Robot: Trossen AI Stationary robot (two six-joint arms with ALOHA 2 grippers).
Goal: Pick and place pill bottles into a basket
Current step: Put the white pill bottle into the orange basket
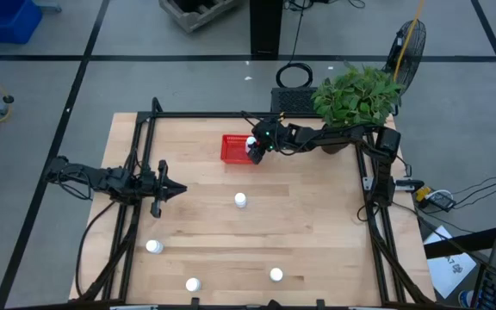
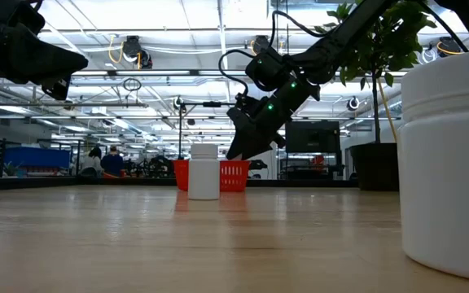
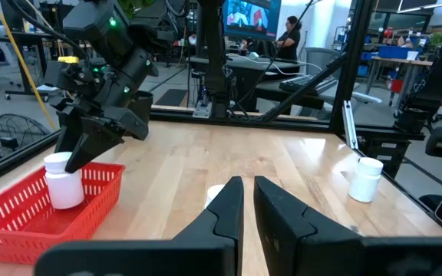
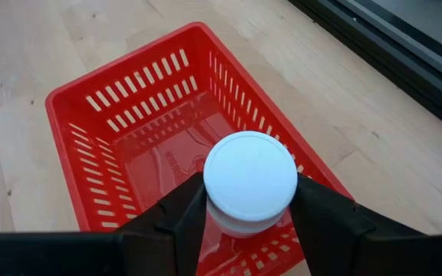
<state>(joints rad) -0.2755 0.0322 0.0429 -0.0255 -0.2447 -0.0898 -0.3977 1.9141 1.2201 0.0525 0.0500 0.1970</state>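
Placement of one small white cylindrical plastic pill bottle (image 4: 250, 184) is judged to be the step in hand. The bottle is gripped between the two dark fingers of the right gripper (image 4: 249, 201), and it is held above the near end of the small bright red rectangular plastic basket with meshed sides (image 4: 121, 115); in the high view that basket (image 1: 233, 147) is found in the upper centre of the frame, with the right gripper (image 1: 255, 148) at its right edge. In the left wrist view the bottle (image 3: 64, 180) is seen at the left of the frame, low over the basket (image 3: 21, 218); whether its base touches the floor of the basket cannot be told. No other bottle is seen inside.

Next, a release over the basket floor and a clear lift away seem to be called for. Four more white bottles are left on the pale wooden table (image 1: 317, 232): one at the centre (image 1: 240, 201), one at lower left (image 1: 153, 247), and two near the bottom edge (image 1: 193, 284) (image 1: 275, 275).

The left gripper (image 1: 172, 189), at the left of the high view, is closed and empty, and is kept well apart from the bottles.

In the low view one bottle (image 2: 448, 163) is cut off by the right edge, and part of the basket (image 2: 233, 175) is hidden behind another (image 2: 204, 172).
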